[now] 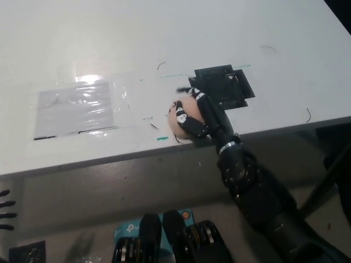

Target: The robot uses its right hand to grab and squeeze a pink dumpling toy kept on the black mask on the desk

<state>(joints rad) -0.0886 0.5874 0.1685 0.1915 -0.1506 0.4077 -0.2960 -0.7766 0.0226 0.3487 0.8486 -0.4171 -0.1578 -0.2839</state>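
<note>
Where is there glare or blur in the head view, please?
Head view: glare sits on the clear plastic sheet on the desk; the right hand around the pink dumpling toy looks slightly motion-blurred; the black mask is sharp.
</note>
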